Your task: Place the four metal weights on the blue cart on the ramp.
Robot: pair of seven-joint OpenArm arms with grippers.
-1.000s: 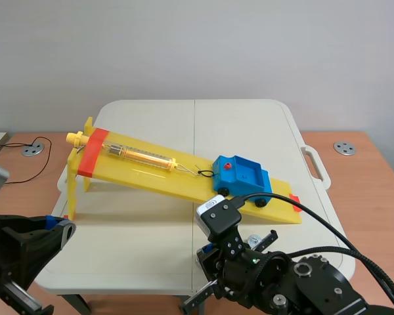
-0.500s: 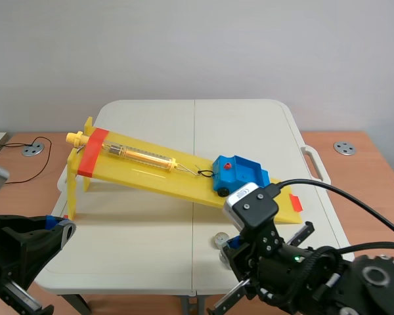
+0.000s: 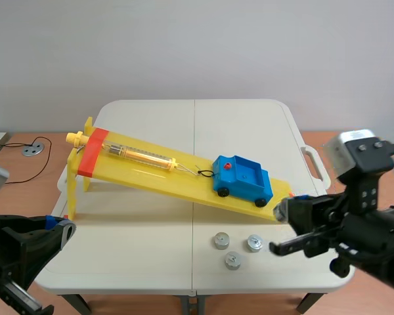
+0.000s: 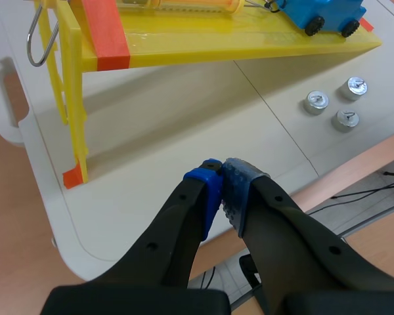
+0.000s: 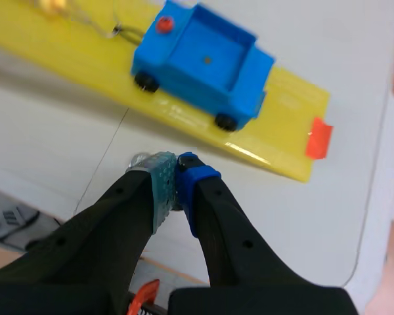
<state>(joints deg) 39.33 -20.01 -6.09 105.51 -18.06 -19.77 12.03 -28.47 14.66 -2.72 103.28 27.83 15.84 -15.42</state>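
My right gripper (image 5: 176, 172) is closed. A silver sliver at its pad is, I judge, the fourth weight (image 5: 139, 159), pinched. The blue plastic cart (image 5: 200, 62) sits just ahead on the yellow plastic ramp (image 5: 285, 92), its tray open upward. Three small round metal weights (image 3: 221, 241) lie on the white table (image 3: 151, 256). My left gripper (image 4: 222, 190), closed on nothing, is well apart.

Pale wall (image 3: 197, 46), white folding table (image 3: 243, 125), brown wooden surface (image 3: 26, 197) either side

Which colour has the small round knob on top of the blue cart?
Red. The small round knob shows best in the right wrist view.
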